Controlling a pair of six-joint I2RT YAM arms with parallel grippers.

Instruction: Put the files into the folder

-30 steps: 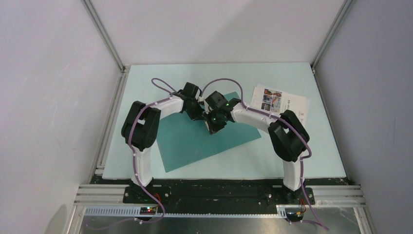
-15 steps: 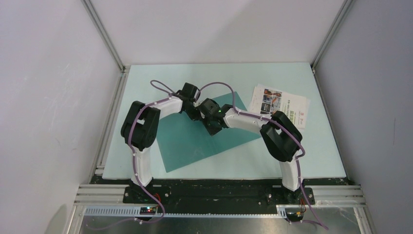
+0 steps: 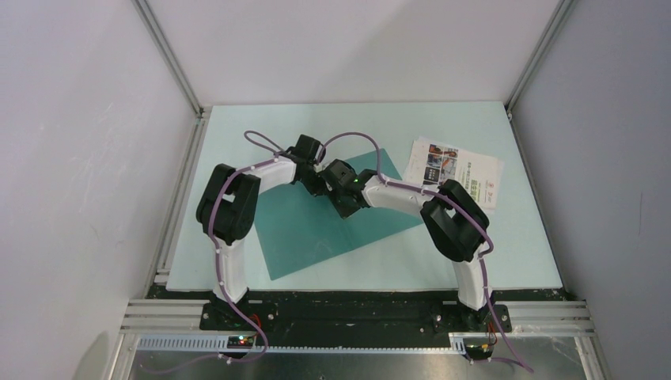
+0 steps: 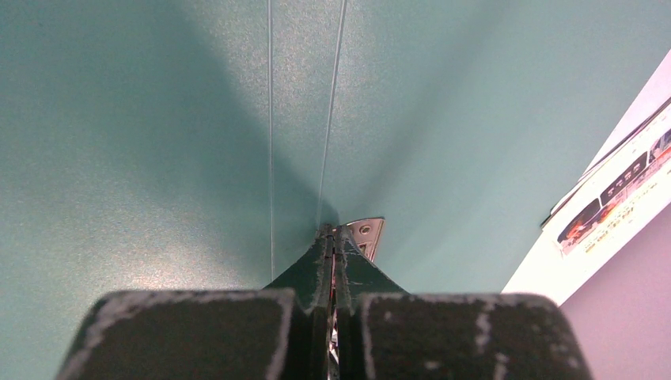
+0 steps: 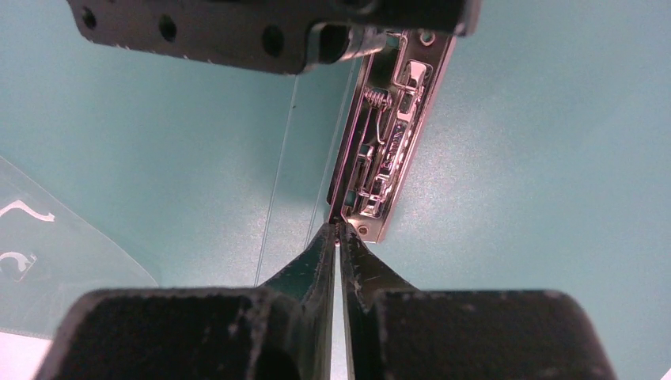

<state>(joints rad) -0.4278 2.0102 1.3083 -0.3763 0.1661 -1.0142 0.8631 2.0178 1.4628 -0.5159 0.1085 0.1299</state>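
Note:
The teal folder [image 3: 316, 233] lies open and flat mid-table. Its metal clip [image 5: 384, 142] runs along the inner spine. My left gripper [image 4: 331, 231] is shut, its tips pressed down on the spine beside one end of the clip [image 4: 365, 233]. My right gripper [image 5: 339, 226] faces it from the clip's other end. Its tips meet at the clip's near corner, with only a hairline slit behind them. Whether they pinch the clip's rim I cannot tell. The files [image 3: 455, 170] lie right of the folder, the brochure page on top, and show in the left wrist view [image 4: 625, 198].
A clear plastic pocket [image 5: 47, 261] lies on the folder's left leaf. The left gripper's fingers [image 5: 237, 32] cross the top of the right wrist view. White walls and metal rails [image 3: 178, 206] bound the pale board on the left, back and right.
The right arm swung left and lowered, bringing its gripper closer to the left one at the clip. A hairline slit has opened between its fingers. The left arm stayed put.

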